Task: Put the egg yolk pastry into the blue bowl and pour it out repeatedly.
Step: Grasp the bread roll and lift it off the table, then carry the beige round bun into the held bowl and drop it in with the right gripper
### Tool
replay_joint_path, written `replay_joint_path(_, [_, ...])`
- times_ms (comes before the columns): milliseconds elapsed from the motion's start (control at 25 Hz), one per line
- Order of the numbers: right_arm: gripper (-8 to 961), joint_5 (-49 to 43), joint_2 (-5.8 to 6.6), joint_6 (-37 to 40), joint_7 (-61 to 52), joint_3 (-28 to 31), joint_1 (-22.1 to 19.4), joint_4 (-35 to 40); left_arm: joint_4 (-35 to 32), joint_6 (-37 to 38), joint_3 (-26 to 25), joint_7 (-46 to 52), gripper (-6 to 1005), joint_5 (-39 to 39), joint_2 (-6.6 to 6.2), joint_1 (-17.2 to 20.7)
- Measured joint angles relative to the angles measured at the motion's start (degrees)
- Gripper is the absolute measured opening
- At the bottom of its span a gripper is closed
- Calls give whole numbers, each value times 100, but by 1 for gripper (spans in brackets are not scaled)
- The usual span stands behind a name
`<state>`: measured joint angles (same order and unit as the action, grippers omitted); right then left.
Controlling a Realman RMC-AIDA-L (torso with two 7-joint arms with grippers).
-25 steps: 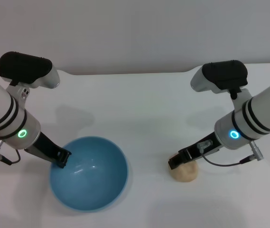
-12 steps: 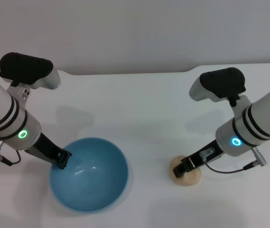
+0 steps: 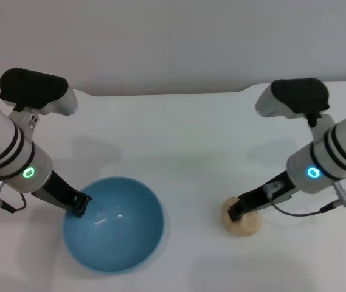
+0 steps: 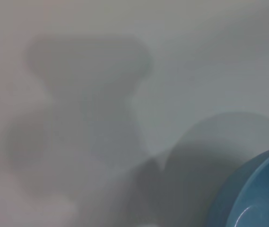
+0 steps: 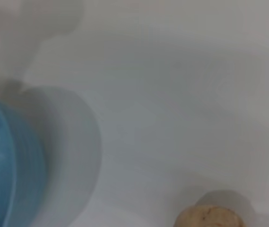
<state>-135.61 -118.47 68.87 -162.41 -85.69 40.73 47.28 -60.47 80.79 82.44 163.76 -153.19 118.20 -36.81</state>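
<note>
R gripper (image 3: 236, 211) on egg yolk pastry (image 3: 243, 222); L gripper (image 3: 79, 205) at blue bowl (image 3: 121, 243) rim.

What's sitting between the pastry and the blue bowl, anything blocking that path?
Nothing visible. The pastry lies on the white table under the right gripper, and only bare tabletop separates it from the blue bowl. The left gripper is at the bowl's far rim, off that path.

lab/test bench | bare white table (image 3: 179, 134), plain grey wall (image 3: 173, 42), no furnishings
</note>
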Motion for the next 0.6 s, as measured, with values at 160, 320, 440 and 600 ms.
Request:
replay_joint_path(160, [335,-54,6,143,-13,166,-127,199,1,0,0,-6,-1,0,-2,-2])
replay_joint_path(320, [307,-61,16,238,-14,269,-240,416,1,9,1,-14,-2,0,-5,-2])
replay_joint_path(440, [278,-68,17,428,-13,410,-372,838,1,21,5,-16,-2,0,-6,-6])
replay_joint_path(600, [246,-65,17,740,-13,593,-526,1729,1,43,25,-18,-2,0,-3,-37])
